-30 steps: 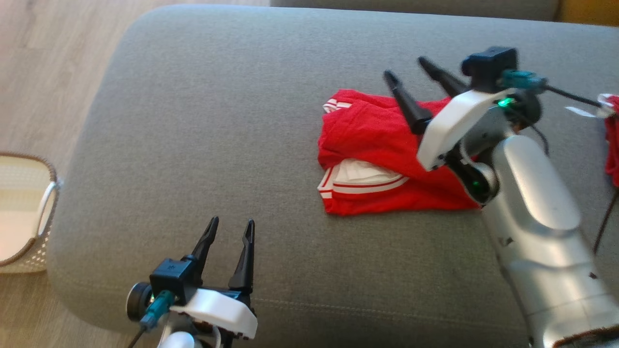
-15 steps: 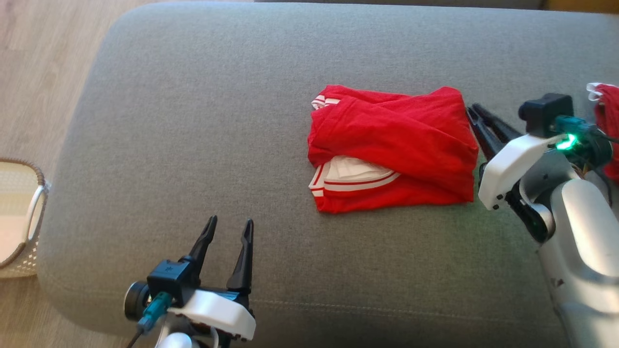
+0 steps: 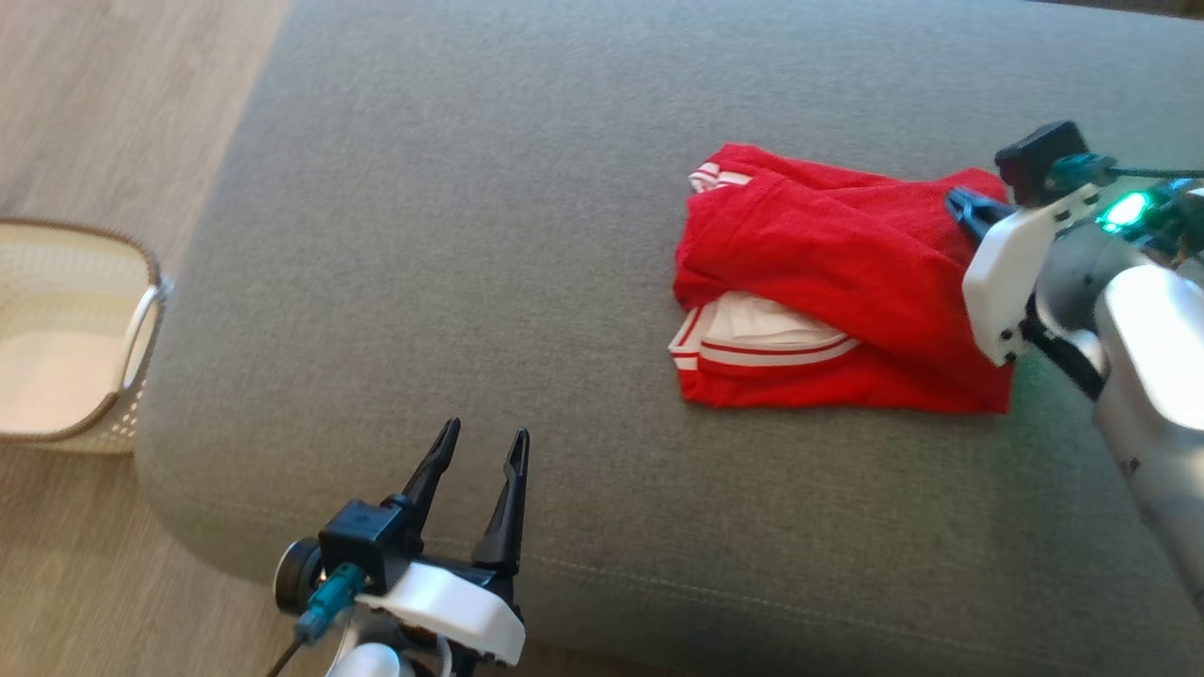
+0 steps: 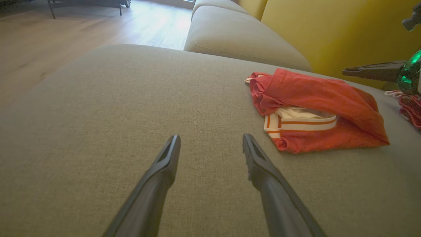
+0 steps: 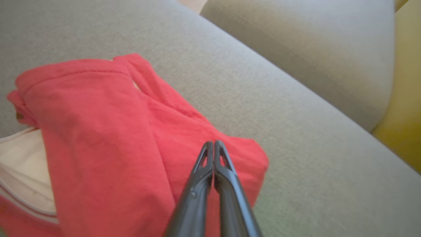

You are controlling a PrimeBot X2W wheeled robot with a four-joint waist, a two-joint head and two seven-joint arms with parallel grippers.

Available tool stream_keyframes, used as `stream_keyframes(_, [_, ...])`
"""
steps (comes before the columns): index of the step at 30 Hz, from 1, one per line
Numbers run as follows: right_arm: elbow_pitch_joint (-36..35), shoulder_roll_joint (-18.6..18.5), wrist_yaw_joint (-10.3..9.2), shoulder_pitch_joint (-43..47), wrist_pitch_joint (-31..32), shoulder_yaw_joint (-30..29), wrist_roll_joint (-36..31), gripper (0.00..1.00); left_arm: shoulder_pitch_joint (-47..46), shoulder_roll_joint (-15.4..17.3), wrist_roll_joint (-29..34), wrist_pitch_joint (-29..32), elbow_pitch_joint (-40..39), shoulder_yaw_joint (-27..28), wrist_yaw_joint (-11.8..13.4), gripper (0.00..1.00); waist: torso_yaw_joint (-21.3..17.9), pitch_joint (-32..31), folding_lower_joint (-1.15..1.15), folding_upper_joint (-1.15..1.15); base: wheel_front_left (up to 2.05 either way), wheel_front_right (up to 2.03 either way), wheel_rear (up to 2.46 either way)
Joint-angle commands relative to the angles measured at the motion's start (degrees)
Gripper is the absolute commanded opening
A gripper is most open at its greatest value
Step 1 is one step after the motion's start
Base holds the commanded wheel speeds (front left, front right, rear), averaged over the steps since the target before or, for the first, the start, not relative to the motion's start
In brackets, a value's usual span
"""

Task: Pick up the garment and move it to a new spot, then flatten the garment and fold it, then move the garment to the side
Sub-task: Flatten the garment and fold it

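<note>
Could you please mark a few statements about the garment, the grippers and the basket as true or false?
1. The garment lies folded on the gray cushion. True.
2. The left gripper is shut. False: its fingers stand apart over the bare cushion, with nothing between them.
3. The right gripper has its fingers closed together over a corner of the garment. True.
4. The basket sits on the cushion beside the garment. False: it stands on the floor, off the cushion's left end.
5. The garment is plain red all over. False: white striped trim shows along its near left edge.
</note>
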Motion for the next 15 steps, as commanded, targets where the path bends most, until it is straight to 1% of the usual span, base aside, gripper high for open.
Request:
stream_keyframes(1, [-0.3,-0.3,-0.02,-1.3,0.4,2.1,2.0,0.0,-1.8,-0.2,-0.2,-0.7,-1.5,1.5,0.1,1.0,1.0,0.7,0.0,0.0,0.0,0.0,0.0])
stream_keyframes(4, [1.7,-0.2,-0.02,-2.2,1.5,6.2,6.2,0.0,-1.7,-0.3,-0.3,-0.7,-1.5,1.3,0.2,1.0,1.4,1.1,0.0,0.0,0.0,0.0,0.0])
stream_keyframes(7, [1.7,0.1,-0.02,-2.2,1.7,9.8,10.9,0.0,-1.7,-0.4,-0.2,-0.7,-1.5,1.3,0.3,1.0,1.3,1.2,0.0,0.0,0.0,0.0,0.0])
stream_keyframes(11, [-0.8,0.1,-0.02,-1.9,1.9,14.6,17.2,0.0,-1.8,-0.5,0.0,-0.7,-1.5,1.5,0.4,1.0,0.1,1.0,0.0,0.0,0.0,0.0,0.0])
stream_keyframes(15, [-5.1,-1.3,-0.02,-0.9,3.7,19.7,22.7,0.0,-1.7,-0.5,0.4,-0.7,-1.3,1.8,0.4,1.0,-1.5,0.6,0.0,0.0,0.0,0.0,0.0])
